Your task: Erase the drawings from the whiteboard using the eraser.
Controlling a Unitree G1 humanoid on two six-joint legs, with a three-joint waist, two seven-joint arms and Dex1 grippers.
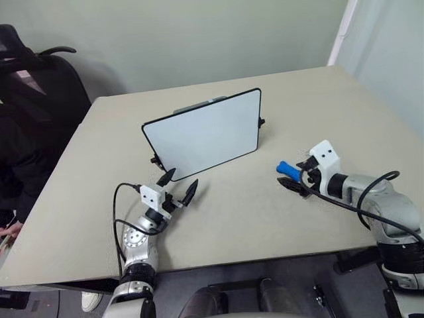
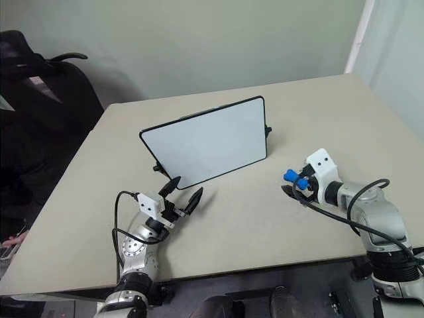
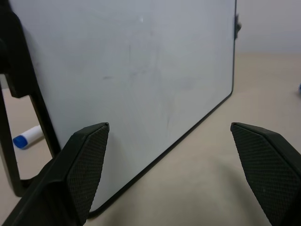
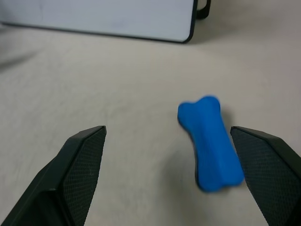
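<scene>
The whiteboard (image 1: 202, 136) stands upright in its black frame at the middle of the table. Its face is plain white with faint grey smears (image 3: 136, 70), and the drawings are out of view. My left gripper (image 1: 181, 182) is open just in front of the board's lower left corner, with nothing between its fingers (image 3: 89, 155). The blue eraser (image 1: 286, 168) is to the right of the board, and looks to be lying on the tabletop. My right gripper (image 1: 298, 175) is open above it. The eraser (image 4: 211, 143) sits loose beyond the spread fingers, nearer one of them.
A white marker with a blue cap (image 3: 26, 136) lies on the table behind the board. A black office chair (image 1: 40, 86) stands off the table's left edge. The beige table (image 1: 252, 218) stretches wide around the board, and its front edge runs close to my arms.
</scene>
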